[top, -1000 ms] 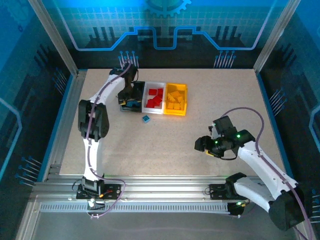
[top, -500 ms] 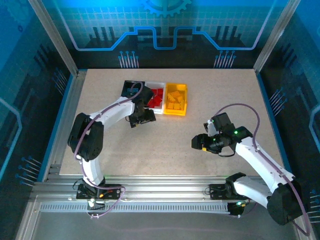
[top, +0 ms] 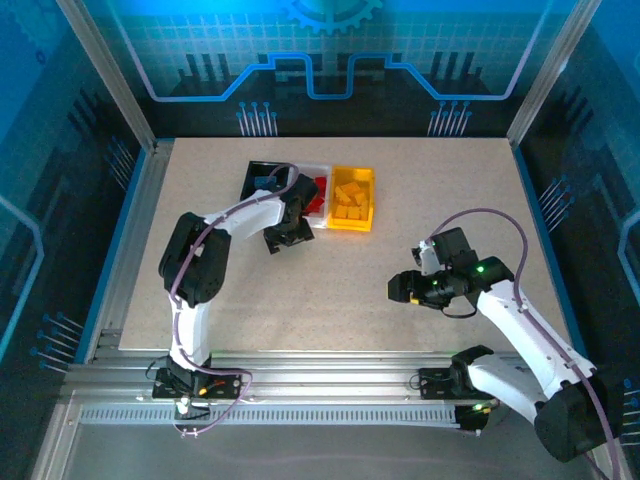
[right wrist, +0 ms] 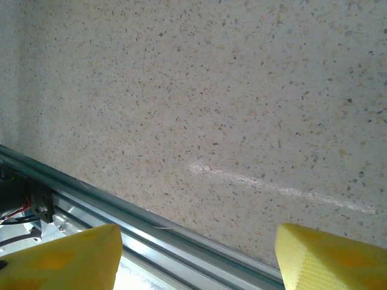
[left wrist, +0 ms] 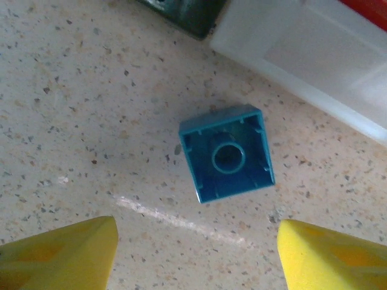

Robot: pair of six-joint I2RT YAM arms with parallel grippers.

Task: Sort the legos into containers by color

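Blue brick (left wrist: 225, 159) lies upside down on the bench (left wrist: 72, 90) beside the white bin (left wrist: 314, 54), under the left hand (left wrist: 196, 257), its fingers apart. Right hand (right wrist: 196, 257) hangs parted, empty.

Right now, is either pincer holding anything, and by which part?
Nothing is held. The left pincer hangs open above the blue lego, not touching it; the right pincer is open over bare table.

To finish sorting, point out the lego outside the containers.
The blue brick, upside down beside the white bin; red bricks and yellow bricks are already binned.
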